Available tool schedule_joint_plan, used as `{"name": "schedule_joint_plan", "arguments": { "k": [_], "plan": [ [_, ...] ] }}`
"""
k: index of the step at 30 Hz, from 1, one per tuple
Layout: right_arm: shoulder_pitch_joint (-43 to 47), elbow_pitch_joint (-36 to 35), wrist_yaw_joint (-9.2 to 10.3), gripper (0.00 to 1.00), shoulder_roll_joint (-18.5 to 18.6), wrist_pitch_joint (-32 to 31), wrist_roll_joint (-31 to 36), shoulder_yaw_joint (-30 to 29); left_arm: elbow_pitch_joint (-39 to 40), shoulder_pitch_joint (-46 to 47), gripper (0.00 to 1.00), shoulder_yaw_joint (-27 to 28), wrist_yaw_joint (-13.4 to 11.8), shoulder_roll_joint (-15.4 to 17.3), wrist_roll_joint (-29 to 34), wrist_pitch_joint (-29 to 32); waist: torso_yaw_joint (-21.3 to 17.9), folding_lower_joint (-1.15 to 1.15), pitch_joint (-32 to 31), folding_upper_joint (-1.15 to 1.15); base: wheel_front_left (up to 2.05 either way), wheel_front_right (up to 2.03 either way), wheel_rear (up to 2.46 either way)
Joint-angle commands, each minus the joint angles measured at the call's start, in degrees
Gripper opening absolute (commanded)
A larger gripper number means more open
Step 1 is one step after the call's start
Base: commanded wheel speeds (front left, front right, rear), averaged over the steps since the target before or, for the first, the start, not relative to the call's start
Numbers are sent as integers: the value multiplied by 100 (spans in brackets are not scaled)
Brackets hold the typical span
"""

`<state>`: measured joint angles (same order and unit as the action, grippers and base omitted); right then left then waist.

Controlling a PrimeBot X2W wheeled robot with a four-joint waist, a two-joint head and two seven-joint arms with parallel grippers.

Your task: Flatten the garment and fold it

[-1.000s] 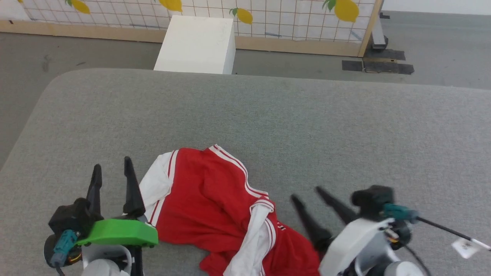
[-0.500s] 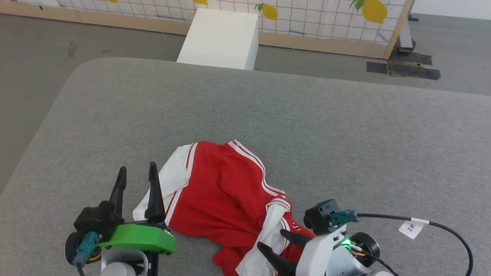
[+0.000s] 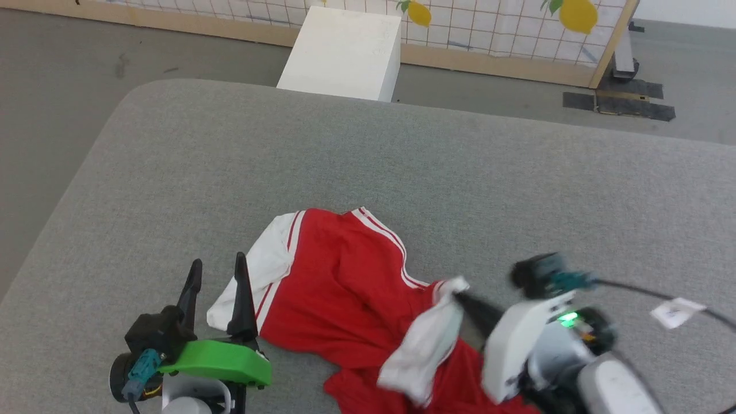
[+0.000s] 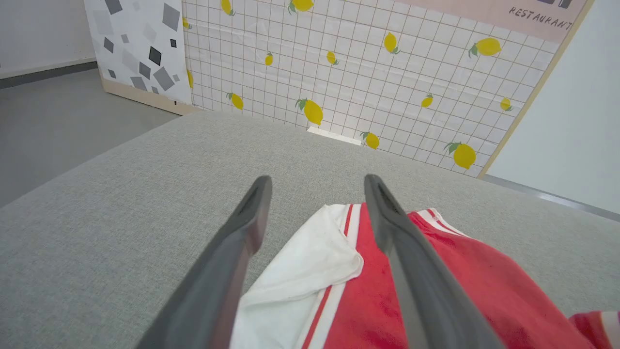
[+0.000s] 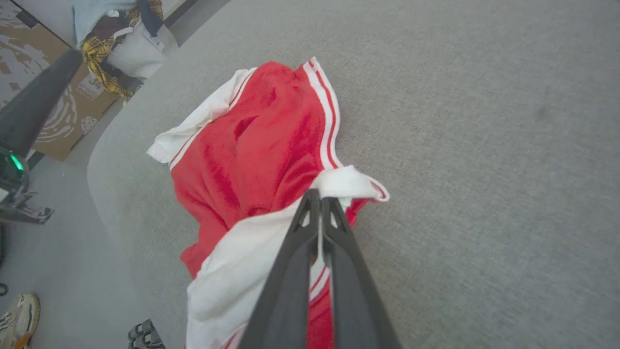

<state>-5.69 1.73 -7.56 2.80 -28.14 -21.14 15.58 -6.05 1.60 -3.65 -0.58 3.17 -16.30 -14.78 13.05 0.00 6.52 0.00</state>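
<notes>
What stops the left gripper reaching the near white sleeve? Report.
Probably nothing, so likely yes: the open left gripper hangs right by the garment's white sleeve, nothing between them.

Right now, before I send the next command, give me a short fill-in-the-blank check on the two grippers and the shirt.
1. The sleeve of the garment pinched in the right gripper is ____ in colour.
2. The left gripper is ____ and holds nothing.
3. The garment lies crumpled, not flat, on a table covered in ____ fabric.

Missing words: white; open; grey.
</notes>
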Motion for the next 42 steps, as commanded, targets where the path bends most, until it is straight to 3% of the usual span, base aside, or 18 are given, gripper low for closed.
{"name": "schedule_joint_plan", "arguments": {
  "k": [1, 7, 12, 13, 14, 19, 24, 33, 37, 42],
  "plan": [
    [-127, -33, 8, 0, 8, 9, 186, -243, -4, 48, 100, -19, -9, -28, -36, -21, -24, 0, -28, 0, 0, 0, 0],
    [-395, -196, 8, 0, 214, -375, 1568, -1826, 8, 68, 100, -46, 1, -28, -27, -21, -69, 0, -7, 0, 0, 0, 0],
    [-745, 169, 8, 0, 430, -314, 2269, -2861, -6, 123, 100, -89, 10, -29, -56, -21, -83, 0, 102, 0, 0, 0, 0],
    [-831, 290, 8, 42, 420, -200, 2371, -3041, -16, 147, 100, -99, 14, -29, -62, -21, -83, 0, 126, 0, 0, 0, 0],
    [-878, 403, 8, 100, 393, -149, 2430, -3169, -22, 164, 100, -103, 15, -29, -69, -21, -83, 0, 139, 0, 0, 0, 0],
    [-1088, 807, 8, 100, 198, 328, 2550, -3741, -69, 214, 100, -127, 15, -29, -88, -21, -123, 0, 178, 0, 0, 0, 0],
    [-948, 677, 8, 100, 50, 1195, 2513, -3855, -97, 191, 100, -124, 19, -29, -45, -21, -253, 0, 110, 0, 0, 0, 0],
    [222, 373, 8, 100, 10, 2472, 1614, -2648, -332, 216, 100, -209, 189, -29, 136, -22, -666, 0, -48, 0, 0, 0, 0],
    [560, 319, 8, 100, 10, 2756, 1370, -2116, -794, 342, 100, -444, 277, 58, 416, 36, -905, 0, -45, 0, 0, 0, 0],
    [610, 369, 8, 100, 9, 2807, 1150, -1760, -1389, 768, 100, -745, 346, 257, 711, 633, -1226, 0, 4, 0, 0, 0, 0]
  ]
}}
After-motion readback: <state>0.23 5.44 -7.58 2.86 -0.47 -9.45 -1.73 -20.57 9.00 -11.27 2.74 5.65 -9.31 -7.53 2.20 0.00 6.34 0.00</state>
